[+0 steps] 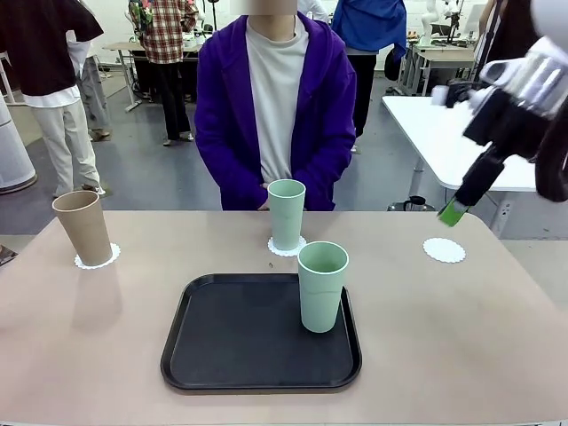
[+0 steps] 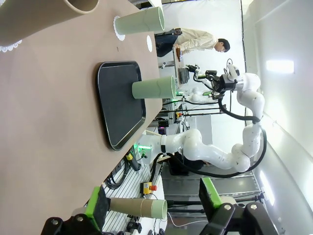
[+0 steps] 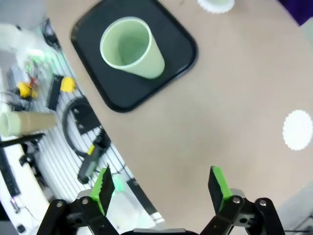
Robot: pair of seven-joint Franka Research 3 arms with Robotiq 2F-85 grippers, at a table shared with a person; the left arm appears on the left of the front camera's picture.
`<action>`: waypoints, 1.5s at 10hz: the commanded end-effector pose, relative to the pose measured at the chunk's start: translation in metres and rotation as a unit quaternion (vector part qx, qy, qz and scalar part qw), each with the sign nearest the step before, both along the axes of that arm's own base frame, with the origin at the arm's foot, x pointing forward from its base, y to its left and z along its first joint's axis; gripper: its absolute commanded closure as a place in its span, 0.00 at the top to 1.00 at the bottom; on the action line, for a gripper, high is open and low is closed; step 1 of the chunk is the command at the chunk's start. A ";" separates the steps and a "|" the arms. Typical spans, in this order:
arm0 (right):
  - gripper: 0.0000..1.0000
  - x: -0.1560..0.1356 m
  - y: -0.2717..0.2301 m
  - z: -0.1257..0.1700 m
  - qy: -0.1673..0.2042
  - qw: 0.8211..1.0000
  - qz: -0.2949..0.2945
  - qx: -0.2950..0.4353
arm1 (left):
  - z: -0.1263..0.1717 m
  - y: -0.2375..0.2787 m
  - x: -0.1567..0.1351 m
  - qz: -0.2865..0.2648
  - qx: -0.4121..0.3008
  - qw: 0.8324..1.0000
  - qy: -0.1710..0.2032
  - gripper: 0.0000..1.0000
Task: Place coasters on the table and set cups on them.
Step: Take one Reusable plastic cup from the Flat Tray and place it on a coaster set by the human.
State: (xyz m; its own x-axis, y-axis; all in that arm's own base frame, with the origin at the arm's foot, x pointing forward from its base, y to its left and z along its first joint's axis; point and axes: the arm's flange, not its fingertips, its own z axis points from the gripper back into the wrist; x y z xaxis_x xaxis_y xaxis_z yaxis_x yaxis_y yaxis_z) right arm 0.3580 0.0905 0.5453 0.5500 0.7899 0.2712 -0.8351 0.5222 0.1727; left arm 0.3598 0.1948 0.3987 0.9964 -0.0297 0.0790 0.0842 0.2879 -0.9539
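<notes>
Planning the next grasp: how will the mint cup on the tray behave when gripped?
The mint cup on the tray looks empty, probably light. Tall on a narrow base, it may tip if nudged high. Its matte wall likely resists slipping.

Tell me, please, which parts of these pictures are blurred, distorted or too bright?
Front view: the right end effector is smeared by motion blur, while the mint cup on the black tray is sharp. Left wrist view: the scene lies sideways, and a light panel glares white. Right wrist view: soft overall, the edge of the table bows, and the bare coaster is washed out.
</notes>
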 end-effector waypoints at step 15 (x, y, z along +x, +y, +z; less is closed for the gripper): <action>1.00 0.035 -0.011 -0.142 -0.129 0.905 0.217 0.342 | 0.000 0.001 -0.002 -0.001 -0.008 1.000 -0.008 1.00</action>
